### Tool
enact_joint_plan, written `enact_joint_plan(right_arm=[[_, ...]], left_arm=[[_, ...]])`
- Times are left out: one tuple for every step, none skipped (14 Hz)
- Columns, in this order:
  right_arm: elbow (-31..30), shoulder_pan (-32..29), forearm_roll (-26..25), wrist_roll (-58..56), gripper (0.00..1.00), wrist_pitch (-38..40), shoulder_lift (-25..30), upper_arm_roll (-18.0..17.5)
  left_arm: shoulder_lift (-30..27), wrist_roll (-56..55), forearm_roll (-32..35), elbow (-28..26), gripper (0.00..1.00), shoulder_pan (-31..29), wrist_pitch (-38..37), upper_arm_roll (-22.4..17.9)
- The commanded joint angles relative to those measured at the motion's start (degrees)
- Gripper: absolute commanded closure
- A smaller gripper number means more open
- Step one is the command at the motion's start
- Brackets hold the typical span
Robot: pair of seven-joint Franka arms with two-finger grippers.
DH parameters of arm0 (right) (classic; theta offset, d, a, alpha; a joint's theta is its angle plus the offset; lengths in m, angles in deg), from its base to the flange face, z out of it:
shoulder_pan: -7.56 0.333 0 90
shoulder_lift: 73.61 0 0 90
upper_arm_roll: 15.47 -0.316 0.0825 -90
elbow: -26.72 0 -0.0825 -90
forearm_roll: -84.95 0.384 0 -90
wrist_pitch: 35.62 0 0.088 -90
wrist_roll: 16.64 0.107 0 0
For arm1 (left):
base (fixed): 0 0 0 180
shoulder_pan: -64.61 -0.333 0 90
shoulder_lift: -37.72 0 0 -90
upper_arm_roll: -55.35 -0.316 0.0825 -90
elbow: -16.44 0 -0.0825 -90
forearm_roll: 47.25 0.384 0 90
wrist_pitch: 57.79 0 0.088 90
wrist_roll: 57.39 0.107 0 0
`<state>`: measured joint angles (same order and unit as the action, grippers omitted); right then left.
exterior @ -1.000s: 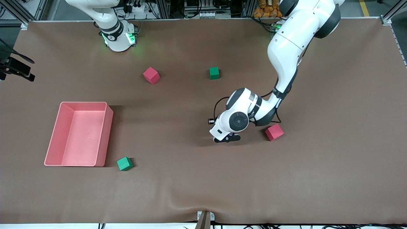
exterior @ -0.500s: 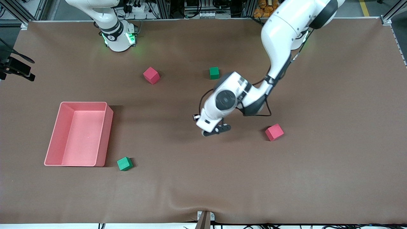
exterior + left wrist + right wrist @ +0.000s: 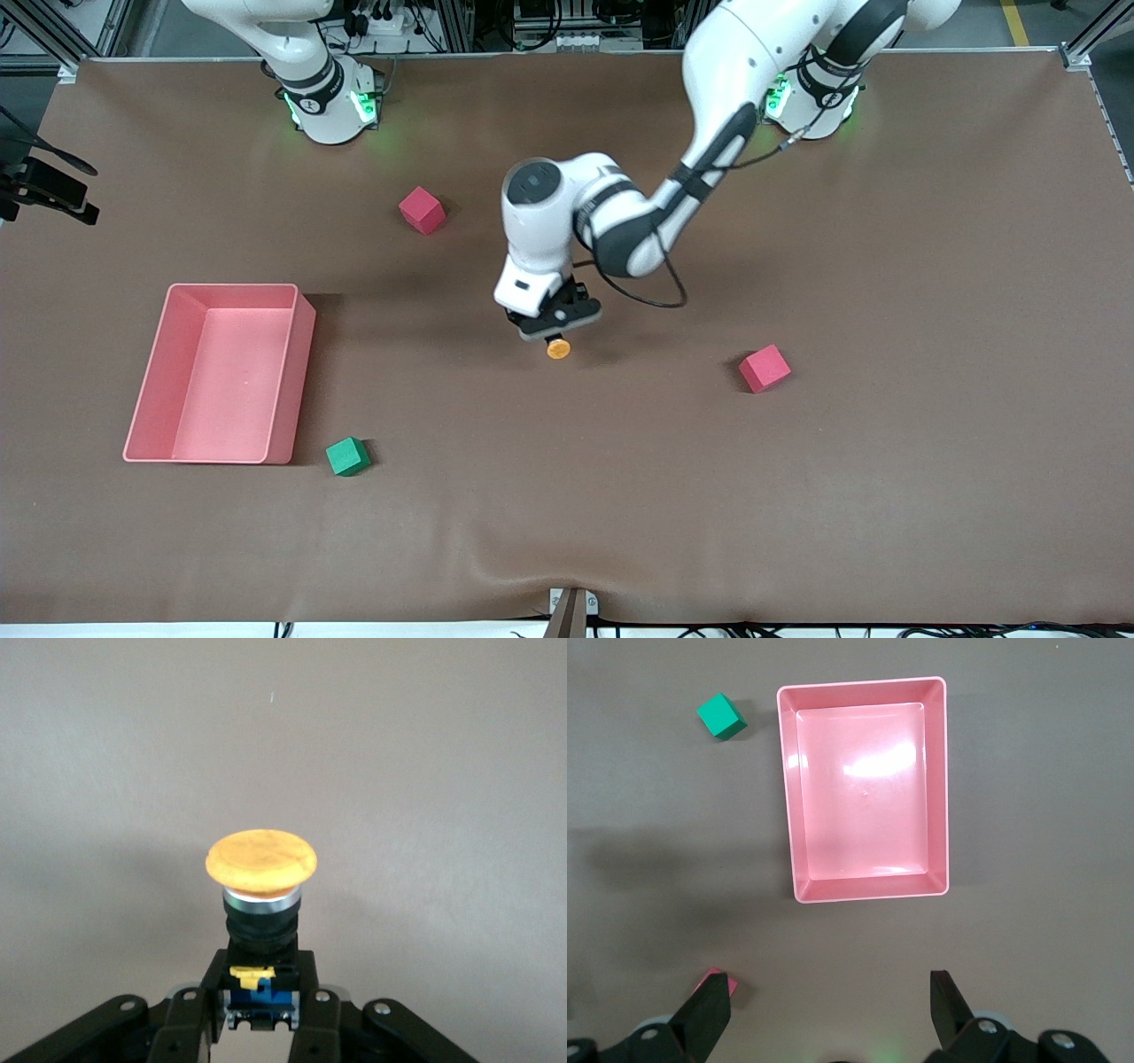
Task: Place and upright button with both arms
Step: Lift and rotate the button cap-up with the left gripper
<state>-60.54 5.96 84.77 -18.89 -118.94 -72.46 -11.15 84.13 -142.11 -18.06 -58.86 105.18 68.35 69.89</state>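
Button (image 3: 558,348) is in my left fingers (image 3: 551,330) now, up in the air over the middle of the counter (image 3: 886,487). A second ago my left arm was low down beside the pink cube (image 3: 764,368) at its own end of the counter. Since then it has lifted and swung toward the middle, and the orange cap now sticks out where it can be seen.

In my left wrist view the two fingers (image 3: 312,1028) squeeze the blue and black bottom part of the button (image 3: 261,904). The orange cap points away from my hand. So I think the picking up is done, and the carrying has started.

My right fingers (image 3: 828,1014) are spread wide and hold nothing. That arm waits high over the pink tray (image 3: 868,788), with a green cube (image 3: 721,716) beside the tray.

Next, I guess, the button has to be set down with its cap on top. My right arm may have to come and help. The button is small, so it could tip over.
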Motion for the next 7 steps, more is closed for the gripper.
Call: enact_joint_plan(right_arm=[[-0.1, -0.4, -0.1, -0.6, 0.00, 0.6, 0.9, -0.4], [-0.1, -0.4, 0.0, -0.6, 0.00, 0.6, 0.9, -0.4], [-0.1, -0.5, 0.2, -0.6, 0.00, 0.5, 0.9, -0.3], [-0.1, -0.9, 0.7, -0.6, 0.00, 0.4, 0.9, -0.4], [-0.1, -0.9, 1.1, -0.6, 0.00, 0.5, 0.9, -0.4], [-0.1, -0.8, 1.1, -0.6, 0.00, 0.4, 0.9, -0.4], [-0.1, -0.7, 1.1, -0.6, 0.00, 0.5, 0.9, -0.4]], left_arm=[[1.0, -8.8, 13.6, -0.6, 1.00, 3.0, 1.0, -1.0], [1.5, -11.8, 18.8, -0.6, 1.00, 3.7, 1.0, -1.0], [2.2, -15.7, 24.3, -0.6, 1.00, 4.1, 1.0, -1.0], [3.1, -19.2, 29.7, -0.6, 1.00, 4.2, 1.0, -0.9], [4.6, -22.0, 35.0, -0.7, 1.00, 4.8, 1.0, -1.0], [6.4, -24.9, 40.1, -0.7, 1.00, 5.8, 1.0, -1.0], [8.2, -28.2, 44.9, -0.6, 1.00, 6.1, 1.0, -1.0]])
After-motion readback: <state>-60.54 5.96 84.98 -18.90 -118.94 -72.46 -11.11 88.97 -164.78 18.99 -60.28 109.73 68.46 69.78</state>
